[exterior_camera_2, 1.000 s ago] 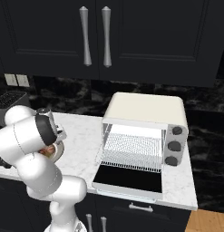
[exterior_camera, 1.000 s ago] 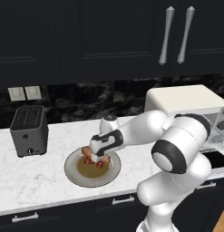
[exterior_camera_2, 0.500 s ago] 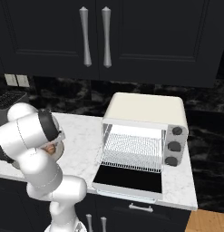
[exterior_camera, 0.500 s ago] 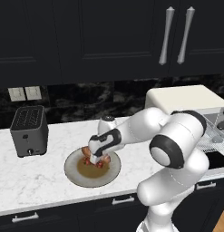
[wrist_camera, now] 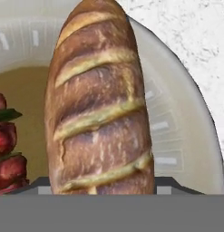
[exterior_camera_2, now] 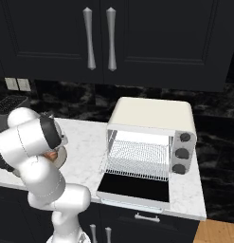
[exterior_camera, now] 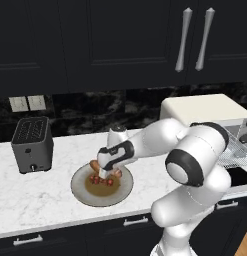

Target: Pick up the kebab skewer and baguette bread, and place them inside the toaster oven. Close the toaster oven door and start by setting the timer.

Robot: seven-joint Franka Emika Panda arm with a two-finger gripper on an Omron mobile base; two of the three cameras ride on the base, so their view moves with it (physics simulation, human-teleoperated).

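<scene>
on the far left of the counter stands a small dark grey slot toaster [exterior_camera: 31, 144], well apart from the work. next along is a round grey plate with a tan centre [exterior_camera: 80, 192], and the white arm's two-finger gripper [exterior_camera: 109, 173] is down on it. across the last second the jaws have drawn in from wide to about half and then stopped short, and in the hand view the elongated golden-brown baguette bread with pale slashes [wrist_camera: 99, 104] runs straight up from between the two dark finger tips. so i judge the gripper is now clamped across the loaf, though the contact itself sits under the grey band and cannot be seen outright. the bread lies on the plate, not yet lifted, its near end showing beside the wrist in the left base view [exterior_camera: 95, 164]. just beside it, to its left in the hand view, lies the kebab skewer of red and dark chunks [wrist_camera: 7, 156], untouched on the plate [exterior_camera: 101, 180].

further right sits the cream-white boxy toaster oven with dark round knobs [exterior_camera_2: 154, 114]; its dark glass toaster oven door [exterior_camera_2: 133, 186] is dropped flat and the wire rack [exterior_camera_2: 137, 159] is exposed, so the way in is ready. the grasp looks made, which means the next thing needed is a lift and a carry rightward to the rack; skewer, door and timer all remain.
</scene>
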